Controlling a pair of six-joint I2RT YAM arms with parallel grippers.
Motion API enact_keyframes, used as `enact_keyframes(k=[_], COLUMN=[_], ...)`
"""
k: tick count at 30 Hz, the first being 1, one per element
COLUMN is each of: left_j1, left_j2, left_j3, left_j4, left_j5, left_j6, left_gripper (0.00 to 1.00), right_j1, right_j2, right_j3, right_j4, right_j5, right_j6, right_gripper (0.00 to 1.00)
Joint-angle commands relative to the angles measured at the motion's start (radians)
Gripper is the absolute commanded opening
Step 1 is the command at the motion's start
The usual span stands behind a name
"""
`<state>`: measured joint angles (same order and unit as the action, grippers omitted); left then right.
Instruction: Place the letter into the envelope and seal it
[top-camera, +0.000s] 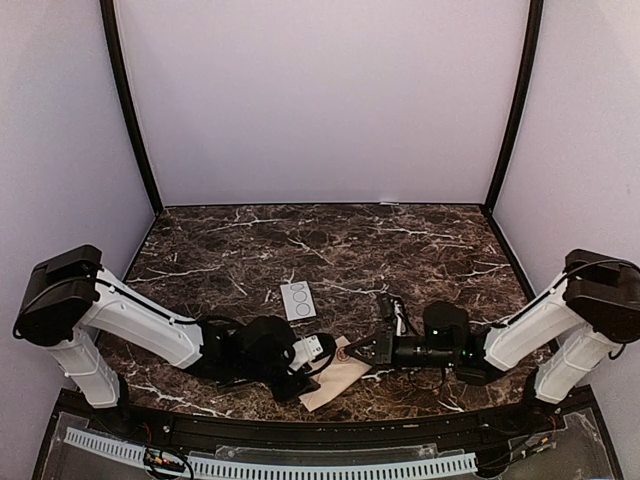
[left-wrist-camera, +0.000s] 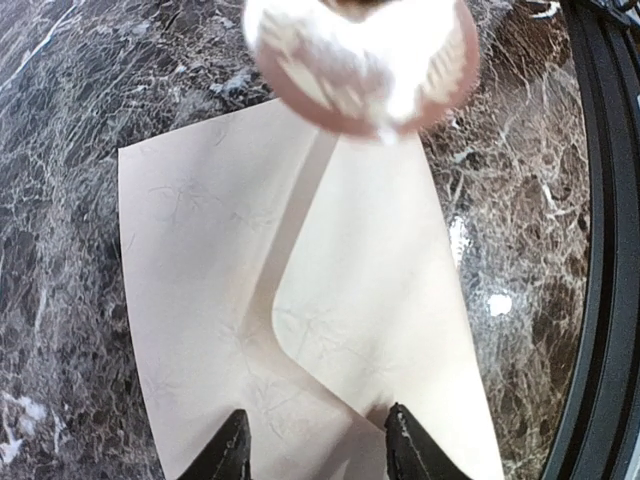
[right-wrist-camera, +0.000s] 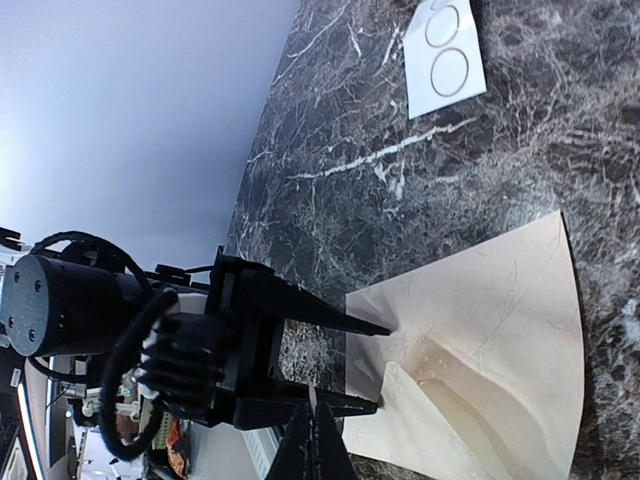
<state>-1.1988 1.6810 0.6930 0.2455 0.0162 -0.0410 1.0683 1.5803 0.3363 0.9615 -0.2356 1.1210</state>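
A: Watching the envelope (top-camera: 340, 378) now: lying flat on the marble table (top-camera: 300, 240), close to the near edge and nearer than the small white card (top-camera: 298, 300).

B: Running long-ways on a diagonal, from near-left to far-right in the overhead view. Carrying the flap hinge along the near-right side and aiming the flap tip back across the body, toward far-left.

A: Showing that flap folded over, though not sitting quite flat. Casting a shadow beneath it in the right wrist view.

B: Turning to the left gripper (left-wrist-camera: 320, 442): reaching in low from the left, forearm nearly level, pointing along the envelope's length.

A: Standing partly open there, spreading its fingers (right-wrist-camera: 320, 312) either side of the flap tip at the near-left end. Not clamping onto any paper. Pressing down or just hovering, cannot tell.

B: Looking at the right gripper (right-wrist-camera: 311, 425): stretching in low from the right, mirroring the other arm. Holding both fingers pressed tight together, tip sitting by the envelope's far edge and near the left gripper. Touching the paper or not, cannot tell.

A: Leaving the envelope lying between the two grippers, under and ahead of the left fingers.
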Motion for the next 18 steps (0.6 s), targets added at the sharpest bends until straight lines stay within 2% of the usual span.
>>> enact_keyframes(k=[1, 5, 7, 10, 12, 18], left_j1=[-0.016, -0.016, -0.014, -0.008, -0.006, 0.004], left_j2=[0.016, 0.019, 0.019, 0.016, 0.031, 0.088], left_j3=[0.031, 0.052, 0.078, 0.135, 0.187, 0.304], left_j4=[-0.016, -0.024, -0.052, -0.075, -0.103, -0.158], left_j5=[-0.083, -0.095, -0.098, -0.014, 0.026, 0.065], left_j6=[0.153, 0.153, 0.108, -0.019, -0.088, -0.185], left_gripper=[0.45, 0.47, 0.52, 0.66, 0.71, 0.78], right_j1=[0.009, -0.002, -0.007, -0.008, -0.009, -0.011], right_j2=[-0.11, -0.193, -0.227, -0.276, -0.312, -0.415], right_j3=[-0.011, -0.019, -0.028, -0.028, -0.032, -0.037], right_j4=[-0.13, -0.215, -0.239, -0.292, -0.32, -0.396], right_j5=[0.1, 0.124, 0.13, 0.146, 0.16, 0.223], right_j6=[-0.067, -0.104, -0.117, -0.139, -0.145, -0.16], right_gripper=[0.0, 0.0, 0.0, 0.0, 0.0, 0.0])
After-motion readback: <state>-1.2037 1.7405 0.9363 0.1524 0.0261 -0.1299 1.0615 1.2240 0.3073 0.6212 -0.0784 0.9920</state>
